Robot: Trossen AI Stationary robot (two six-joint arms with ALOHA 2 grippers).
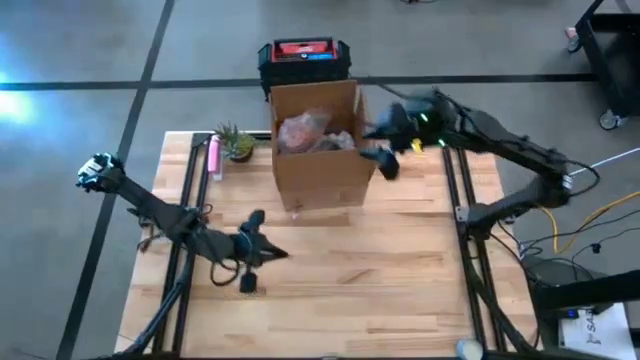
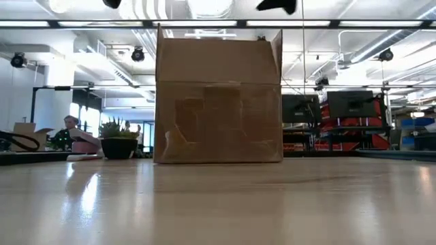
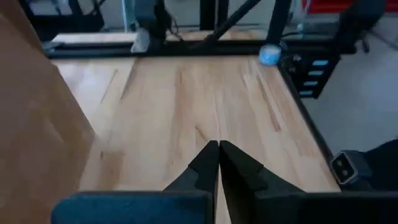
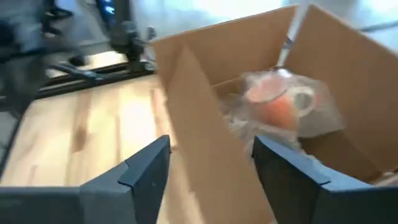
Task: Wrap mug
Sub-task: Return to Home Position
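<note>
1. The packing looks done. The orange mug [image 4: 273, 102], swathed in clear bubble wrap [image 4: 323, 118], lies inside the open cardboard box [image 1: 320, 180], which stands toward the back middle of the worktop [image 1: 350, 290]. In the high view the bundle shows as a pale, pinkish lump in the box.
2. The step in hand appears to be bringing the arms to rest, since nothing is left to carry.
3. The right claw [image 1: 378, 148] hangs just beside the box's right wall, near its rim. In its own wrist view the right claw [image 4: 211, 142] is spread wide and holds nothing, and the box wall stands between its fingers and the mug.
4. The left claw [image 1: 275, 252] sits high over the left middle of the worktop, well apart from the box. Its wrist view shows the left claw [image 3: 219, 146] pinched fully together with nothing in it.
5. The next move probably calls for the right arm to lift up and away without catching the upright flap or nudging the box. The left arm seems to need little more than a short fold-back.
6. No writing can be read. The black and red case [image 1: 303, 58] behind the box carries a label with a blue patch, but it is too small to make out. The box's front face [image 2: 218, 102] is plain in the low view.
7. A small potted plant [image 1: 237, 143] and a pink object [image 1: 213, 157] sit to the box's left, untouched.
</note>
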